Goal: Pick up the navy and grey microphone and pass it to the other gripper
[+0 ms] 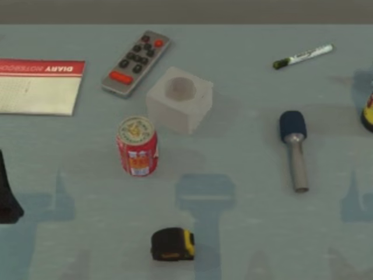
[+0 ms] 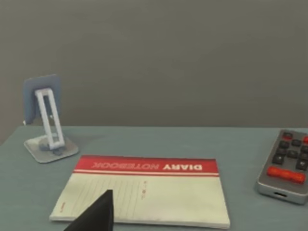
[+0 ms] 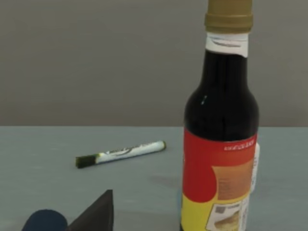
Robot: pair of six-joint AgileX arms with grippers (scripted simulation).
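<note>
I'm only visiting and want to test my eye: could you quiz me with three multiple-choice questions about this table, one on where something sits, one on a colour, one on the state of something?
1. Where does the navy and grey microphone lie on the table?
A. right half
B. left edge
C. on the notebook

2. What colour is the soda can?
A. green
B. red
C. white

3. How is the microphone placed?
A. held in a gripper
B. standing upright
C. lying flat, untouched

Answers: 1 A, the top view shows it below the marker. 2 B, its label is red. 3 C, no gripper is holding it; the left arm sits at the left edge.
</note>
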